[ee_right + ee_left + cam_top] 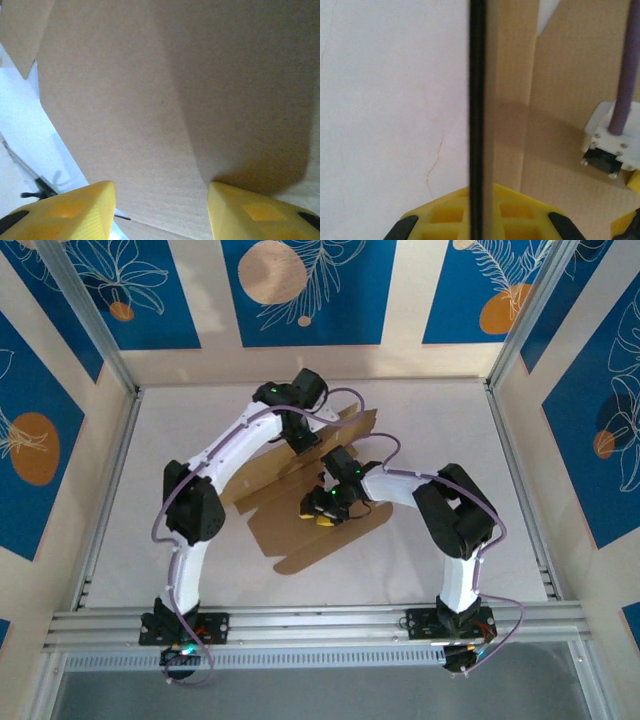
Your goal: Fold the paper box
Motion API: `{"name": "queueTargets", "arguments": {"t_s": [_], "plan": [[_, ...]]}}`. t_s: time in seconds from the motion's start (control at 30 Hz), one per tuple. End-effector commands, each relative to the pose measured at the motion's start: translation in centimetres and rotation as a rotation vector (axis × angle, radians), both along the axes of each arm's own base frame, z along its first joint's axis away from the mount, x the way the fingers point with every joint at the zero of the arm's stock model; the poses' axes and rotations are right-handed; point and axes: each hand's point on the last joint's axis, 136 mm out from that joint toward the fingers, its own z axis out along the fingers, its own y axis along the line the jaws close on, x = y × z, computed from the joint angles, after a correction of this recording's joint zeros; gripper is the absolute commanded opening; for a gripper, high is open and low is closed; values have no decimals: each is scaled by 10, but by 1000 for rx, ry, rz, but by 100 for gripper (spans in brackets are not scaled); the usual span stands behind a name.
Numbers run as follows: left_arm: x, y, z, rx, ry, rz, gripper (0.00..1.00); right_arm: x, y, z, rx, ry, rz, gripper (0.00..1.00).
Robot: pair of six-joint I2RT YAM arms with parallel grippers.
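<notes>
Two white arms (225,450) rose from an aluminium rail (320,622) at the bottom of the overhead view. Mid-frame, one brown corrugated paper box (290,540) lay mostly flat on the white worktop (450,440), with the left gripper (300,443) at its upper part and the right gripper (325,517) at its centre. From the left wrist, two yellow fingers (445,215) showed at the bottom, jaws pinched on a thin cardboard flap seen edge-on. From the right wrist, two smooth yellow fingers (70,210) stood over plain cardboard, jaws half parted, gripping nothing.
</notes>
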Motion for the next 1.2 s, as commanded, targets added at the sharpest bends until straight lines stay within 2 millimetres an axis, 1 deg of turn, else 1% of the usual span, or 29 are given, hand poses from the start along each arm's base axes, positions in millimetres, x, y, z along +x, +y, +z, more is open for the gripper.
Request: {"name": "queueTargets", "arguments": {"t_s": [0.0, 0.07, 0.1, 0.13, 0.2, 0.33, 0.4, 0.47, 0.57, 0.67, 0.77, 0.87, 0.93, 1.03, 1.1, 1.17], "plan": [[26, -32, 22, -73, -156, -72, 0, 0, 33, 9, 153, 32, -29, 53], [27, -34, 21, -60, -175, -98, 0, 5, 37, 19, 209, 6, -42, 54], [28, -33, 19, -48, -181, -107, 0, 7, 34, 27, 237, -21, -52, 55], [28, -32, 17, -35, -185, -115, 0, 10, 28, 34, 252, -43, -63, 55], [28, -27, 15, -3, -199, -132, 0, 14, 11, 50, 274, -85, -94, 55], [25, -21, 15, 40, -241, -207, 0, 28, -48, 74, 259, -135, -218, 57], [21, -20, 17, 43, -252, -248, 0, 35, -78, 85, 241, -152, -288, 59], [12, -22, 17, 34, -231, -293, 0, 45, -108, 98, 219, -171, -358, 62], [-1, -26, 19, -2, -175, -347, 0, 62, -142, 120, 219, -192, -457, 66], [-9, -30, 19, -17, -130, -380, 0, 80, -165, 145, 262, -186, -564, 66], [-12, -31, 17, -25, -116, -388, 0, 94, -176, 169, 319, -150, -656, 67], [-14, -32, 18, -34, -114, -392, 0, 107, -180, 186, 341, -102, -712, 68], [-13, -32, 18, -29, -117, -390, 0, 114, -178, 195, 363, -83, -721, 68], [-13, -31, 18, -27, -121, -391, 0, 121, -176, 200, 383, -44, -756, 69], [-14, -32, 18, -30, -123, -394, 0, 124, -172, 199, 374, -8, -771, 69], [-14, -32, 17, -25, -129, -393, 0, 127, -166, 193, 365, 50, -774, 68]]}}
